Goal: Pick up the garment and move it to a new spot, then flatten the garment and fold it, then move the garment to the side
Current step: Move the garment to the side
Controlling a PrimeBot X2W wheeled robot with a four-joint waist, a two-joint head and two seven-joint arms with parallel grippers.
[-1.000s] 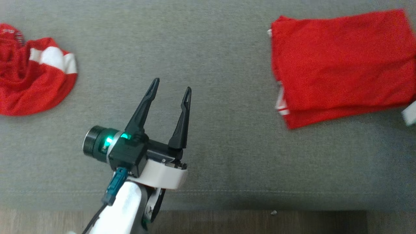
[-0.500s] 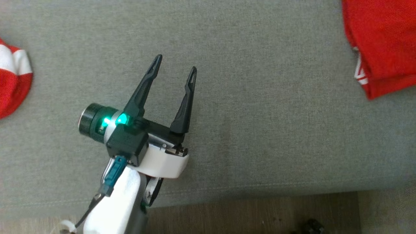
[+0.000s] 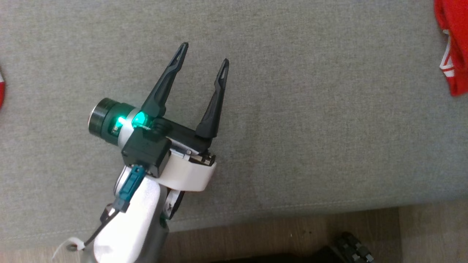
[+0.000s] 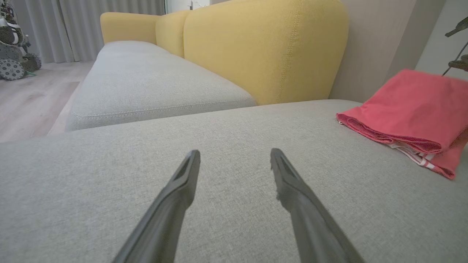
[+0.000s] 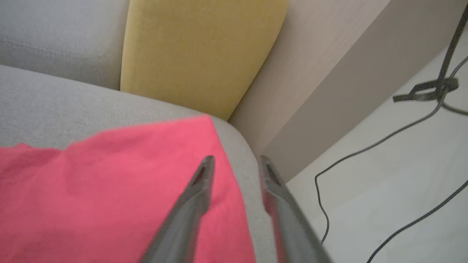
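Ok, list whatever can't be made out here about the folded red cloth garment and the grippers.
- Folded red cloth garment: head view's right edge cuts off most of it.
- Right gripper: right wrist view is blurred; contact with the garment unclear.
- Red sliver: head view's left edge cuts it; unidentifiable.
- Dark ridged object: cropped at head view's bottom.

A grey sofa cushion (image 3: 310,120) is spreading across the head view, its stitched front edge running just above a strip of wooden floor (image 3: 256,233). In the left wrist view a yellow backrest (image 4: 263,51) is standing upright behind the cushion, a second grey seat (image 4: 146,84) is lying beyond it, and pale curtains (image 4: 91,25) are hanging at the far end. In the right wrist view a beige wall (image 5: 329,73) is rising beside the backrest, and black cables (image 5: 380,140) are trailing over a pale floor (image 5: 402,190) near a dark stand (image 5: 431,89).
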